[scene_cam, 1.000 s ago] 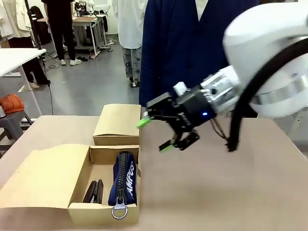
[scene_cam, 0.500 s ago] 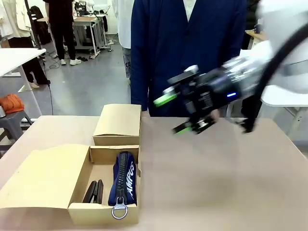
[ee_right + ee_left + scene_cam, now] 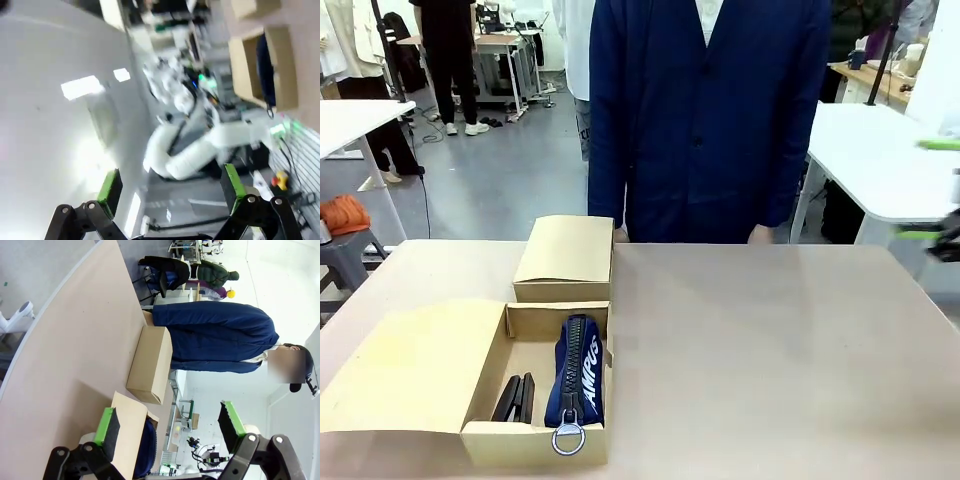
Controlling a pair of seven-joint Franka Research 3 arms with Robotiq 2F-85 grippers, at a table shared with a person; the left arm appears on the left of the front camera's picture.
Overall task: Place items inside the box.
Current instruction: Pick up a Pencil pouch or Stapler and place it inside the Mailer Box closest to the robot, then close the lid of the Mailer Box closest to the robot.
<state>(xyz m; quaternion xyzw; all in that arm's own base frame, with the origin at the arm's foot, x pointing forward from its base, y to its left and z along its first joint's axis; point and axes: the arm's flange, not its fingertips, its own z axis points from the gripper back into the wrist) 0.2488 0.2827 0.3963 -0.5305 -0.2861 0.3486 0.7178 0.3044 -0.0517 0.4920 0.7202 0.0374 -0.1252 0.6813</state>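
Observation:
The open cardboard box (image 3: 534, 441) stands at the table's front left with its lid flap spread to the left. Inside lie a navy zip pouch with white lettering (image 3: 578, 374) and, left of it, a black stapler (image 3: 515, 398). My right gripper (image 3: 932, 190) is open and empty, blurred at the far right edge, well away from the box. In its own view the right gripper (image 3: 170, 186) shows the box (image 3: 282, 70) far off. My left gripper (image 3: 169, 424) is open and empty, off to the side of the box. The utility knife, marker and small case are out of view.
A smaller closed cardboard box (image 3: 566, 257) sits just behind the open one. A person in a navy coat (image 3: 710, 110) stands at the far edge, hands hanging at the table's rim. The table's middle and right (image 3: 770, 360) are bare.
My right arm has swung from beside the box, up and to the right, out to the picture's right edge. Its gripper stayed open and empty. The box's contents have not moved.

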